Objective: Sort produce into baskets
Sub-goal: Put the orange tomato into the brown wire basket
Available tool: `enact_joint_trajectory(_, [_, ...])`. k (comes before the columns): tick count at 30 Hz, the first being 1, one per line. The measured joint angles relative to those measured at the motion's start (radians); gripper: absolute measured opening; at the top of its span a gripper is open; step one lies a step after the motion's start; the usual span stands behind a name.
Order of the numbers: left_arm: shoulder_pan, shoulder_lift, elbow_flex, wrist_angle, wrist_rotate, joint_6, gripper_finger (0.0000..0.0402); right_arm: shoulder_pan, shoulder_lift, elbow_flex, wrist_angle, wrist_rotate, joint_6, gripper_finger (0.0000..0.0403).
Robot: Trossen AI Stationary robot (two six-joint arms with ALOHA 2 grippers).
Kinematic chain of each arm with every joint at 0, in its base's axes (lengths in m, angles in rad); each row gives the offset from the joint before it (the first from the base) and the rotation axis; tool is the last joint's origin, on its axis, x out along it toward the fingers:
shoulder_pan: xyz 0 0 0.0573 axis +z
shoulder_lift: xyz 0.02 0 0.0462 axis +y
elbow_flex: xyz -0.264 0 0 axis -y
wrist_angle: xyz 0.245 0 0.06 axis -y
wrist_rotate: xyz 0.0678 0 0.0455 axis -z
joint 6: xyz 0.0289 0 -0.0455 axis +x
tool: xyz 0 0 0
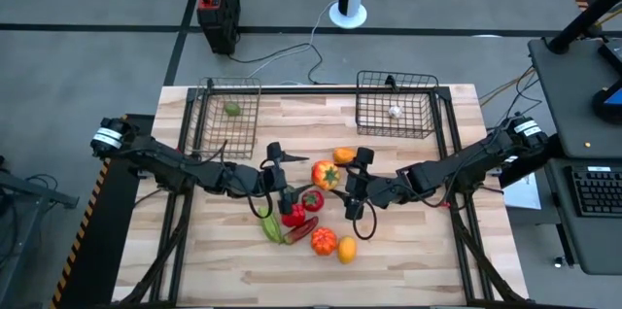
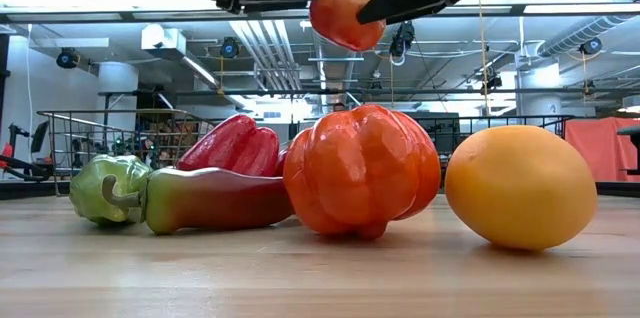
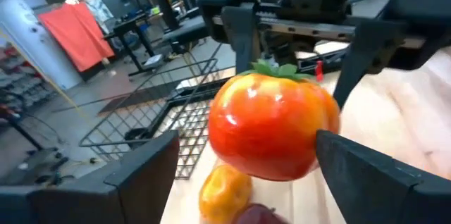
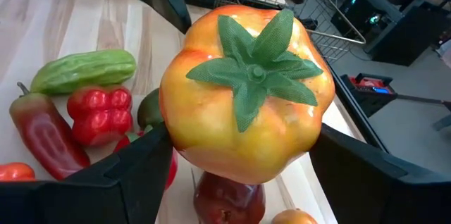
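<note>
On your pale wood table [image 1: 408,251], produce [image 1: 313,223] clusters near centre. Above it, your right gripper [image 4: 239,155] clamps a red-orange tomato [image 4: 243,90]; your left gripper [image 3: 246,160] flanks it, spread wide. Baskets [image 1: 394,105] sit behind; only overhead shows their contents.
</note>
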Motion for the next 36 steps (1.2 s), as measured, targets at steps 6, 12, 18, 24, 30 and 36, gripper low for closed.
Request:
enact_joint_trajectory(6, [0.001, -0.001, -0.002, -0.004, -0.026, 0.045, 0.0333, 0.0, 0.0, 0.0, 0.001, 0.0, 0.005, 0.0299])
enact_joint_trajectory(12, [0.003, -0.002, -0.001, -0.016, 0.034, 0.011, 0.0334, -0.001, 0.0, 0.0, 0.001, 0.0, 0.006, 0.0299])
enact_joint_trajectory(18, [0.04, -0.02, 0.012, -0.022, 0.24, -0.03, 0.0334, -0.002, 0.0, 0.0, -0.01, 0.0, 0.01, 0.0299])
enact_joint_trajectory(24, [0.138, 0.005, 0.025, -0.03, 0.333, -0.069, 0.0334, -0.002, 0.0, 0.0, -0.02, -0.002, 0.027, 0.0299])
enact_joint_trajectory(30, [0.169, 0.043, 0.025, 0.017, 0.462, -0.059, 0.0334, -0.002, 0.0, -0.001, -0.021, -0.005, 0.025, 0.0299])
enact_joint_trajectory(36, [0.172, 0.106, 0.044, 0.06, 0.463, -0.057, 0.0334, -0.002, 0.0, -0.002, -0.033, -0.009, 0.015, 0.0299])
